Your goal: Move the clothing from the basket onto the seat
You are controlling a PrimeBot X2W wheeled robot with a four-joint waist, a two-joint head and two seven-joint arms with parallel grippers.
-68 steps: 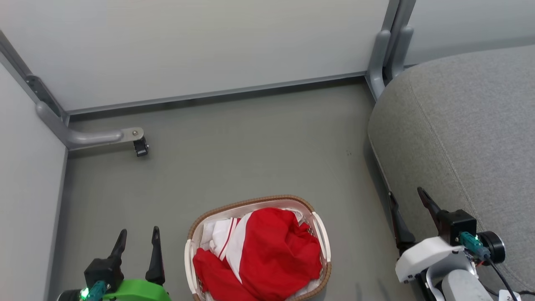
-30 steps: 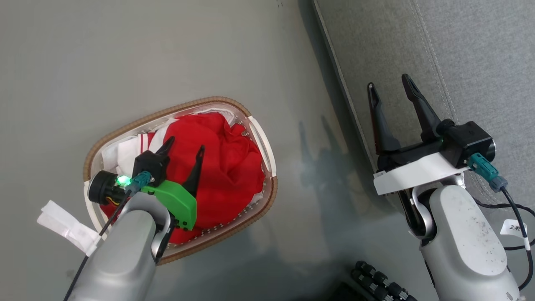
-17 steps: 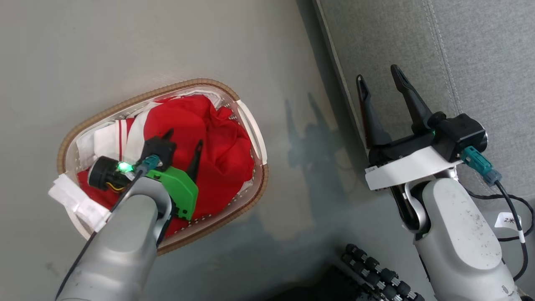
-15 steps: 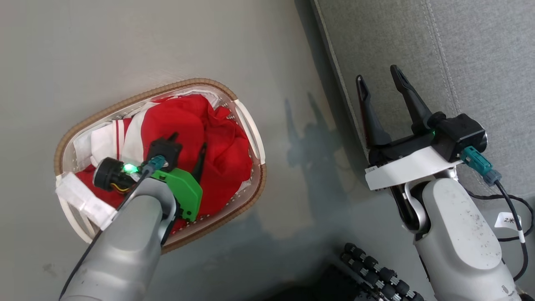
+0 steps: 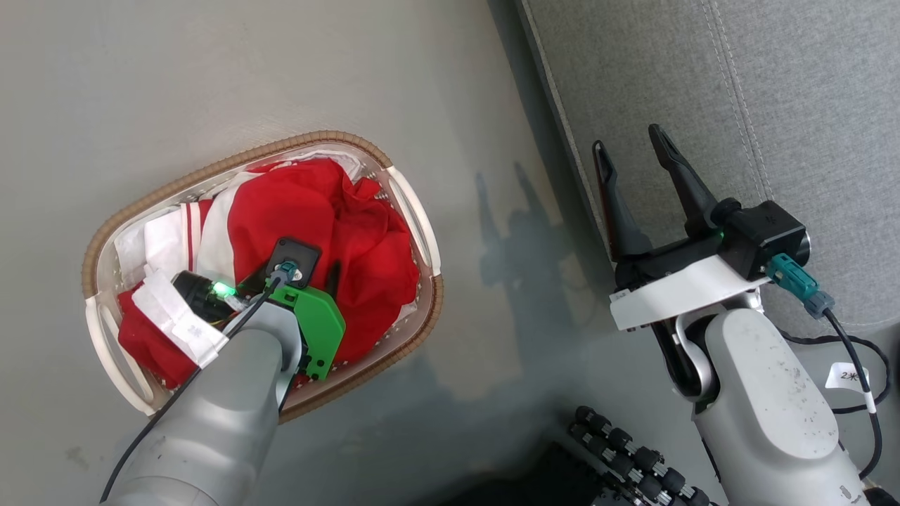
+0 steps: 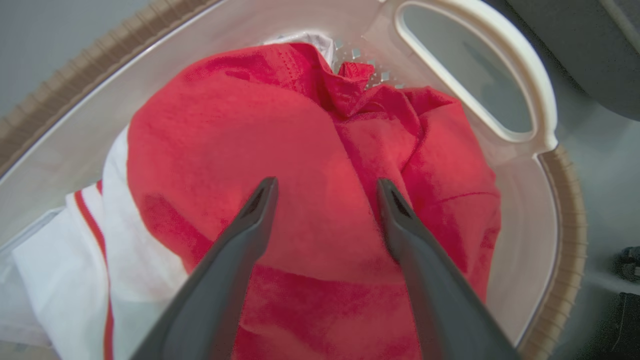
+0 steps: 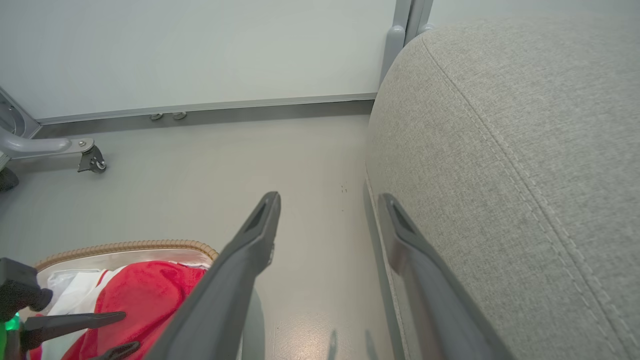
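The grey floor carries the basket at near left, its long axis slanting from near left to far right, a white handle at each end. The clothing is heaped inside it, and the left end effector points down at the red fabric with its fingers spread. To the right, the right end effector, fingers apart and empty, hangs by the left edge of the seat; farthest off stands a pale wall panel.
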